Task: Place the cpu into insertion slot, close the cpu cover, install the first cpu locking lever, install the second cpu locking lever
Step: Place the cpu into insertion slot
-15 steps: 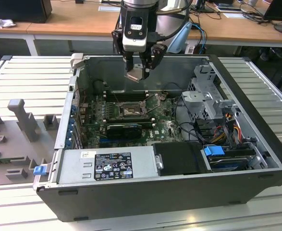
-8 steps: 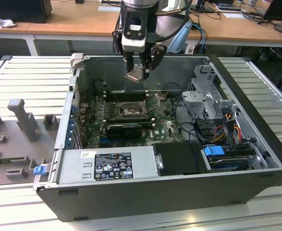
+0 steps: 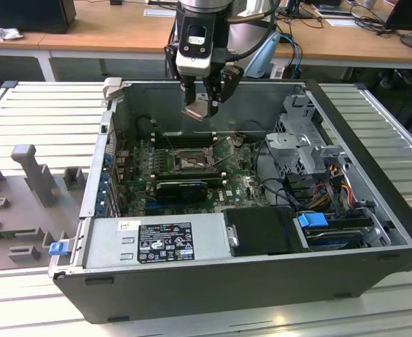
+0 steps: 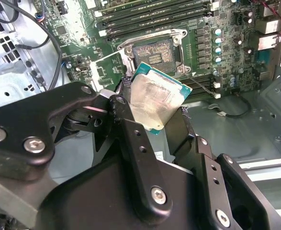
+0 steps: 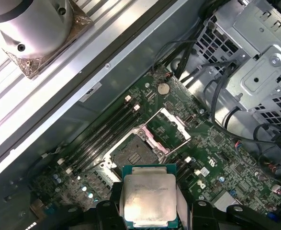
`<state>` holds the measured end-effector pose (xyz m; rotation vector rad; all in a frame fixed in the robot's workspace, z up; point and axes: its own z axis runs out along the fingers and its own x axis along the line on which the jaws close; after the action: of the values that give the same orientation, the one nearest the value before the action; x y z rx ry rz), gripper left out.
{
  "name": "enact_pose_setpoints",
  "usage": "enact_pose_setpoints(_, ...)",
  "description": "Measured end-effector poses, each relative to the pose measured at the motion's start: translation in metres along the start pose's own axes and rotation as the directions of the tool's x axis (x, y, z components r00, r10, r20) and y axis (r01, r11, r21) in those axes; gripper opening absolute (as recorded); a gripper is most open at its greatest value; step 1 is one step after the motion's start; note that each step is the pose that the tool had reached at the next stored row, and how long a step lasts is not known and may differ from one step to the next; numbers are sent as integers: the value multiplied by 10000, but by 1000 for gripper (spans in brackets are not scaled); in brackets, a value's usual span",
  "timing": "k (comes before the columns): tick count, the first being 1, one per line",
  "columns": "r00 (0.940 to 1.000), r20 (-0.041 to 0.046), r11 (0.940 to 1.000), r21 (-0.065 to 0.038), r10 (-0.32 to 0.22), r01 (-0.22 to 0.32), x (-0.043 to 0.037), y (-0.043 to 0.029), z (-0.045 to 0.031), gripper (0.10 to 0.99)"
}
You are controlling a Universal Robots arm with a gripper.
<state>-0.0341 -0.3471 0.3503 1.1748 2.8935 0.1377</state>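
The black two-fingered gripper (image 3: 203,105) is closed only as far as the width of the small flat square silvery-beige cpu (image 3: 197,109) and grips it by two opposite edges. In both wrist views the chip's teal-edged pale face (image 4: 154,98) (image 5: 149,197) sits between the black fingers (image 4: 130,139), touching them on either side. In the exterior view the cpu hangs tilted in the air above the open dark-grey metal computer case (image 3: 262,284), which lies on a pale ribbed metal table (image 3: 37,105). Below it, well apart from the chip, lies the insertion slot (image 3: 189,161) (image 5: 133,154), a square socket with a dark centre and a thin silvery rim, set in the green circuit board (image 3: 244,188). The first wrist view shows the cpu cover (image 5: 167,127), a square silvery metal frame with a large window, swung open just beside the socket, so the slot lies bare. Long black memory slots (image 5: 106,132) run beside the socket, and a grey perforated metal drive cage (image 3: 297,133) stands on the exterior view's right.
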Motion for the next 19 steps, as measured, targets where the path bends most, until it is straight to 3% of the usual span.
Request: enact_pose_setpoints(19,9980,54,9981,-13,623,-623,0,-1,11,525)
